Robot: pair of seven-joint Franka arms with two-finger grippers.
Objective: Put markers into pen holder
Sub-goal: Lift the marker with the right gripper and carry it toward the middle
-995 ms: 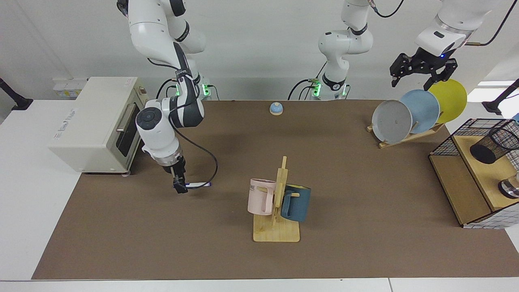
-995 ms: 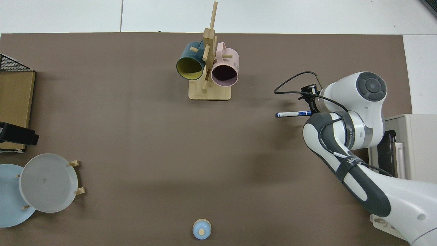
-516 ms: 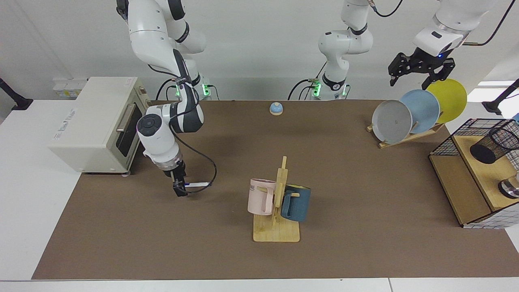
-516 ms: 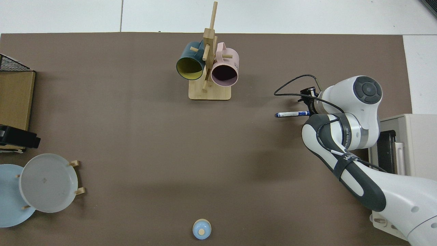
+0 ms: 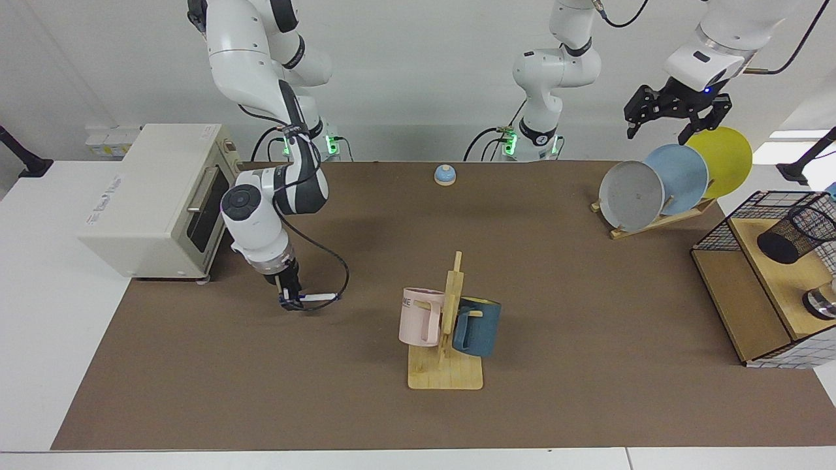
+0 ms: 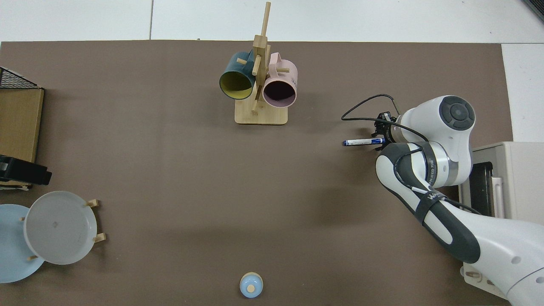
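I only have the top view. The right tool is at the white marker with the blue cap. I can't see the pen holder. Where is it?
Observer: The black wire-mesh cylindrical pen holder stands on the wooden shelf inside the black wire basket frame, at the facing view's right edge.
Operator: Left tool?
Observer: The left tool hangs open in the air above the yellow plate, apart from the holder. That arm waits.
Operator: Is the marker off the table?
Observer: It appears not. The white marker with the blue cap lies flat on the brown mat, and the right tool is down at its end.
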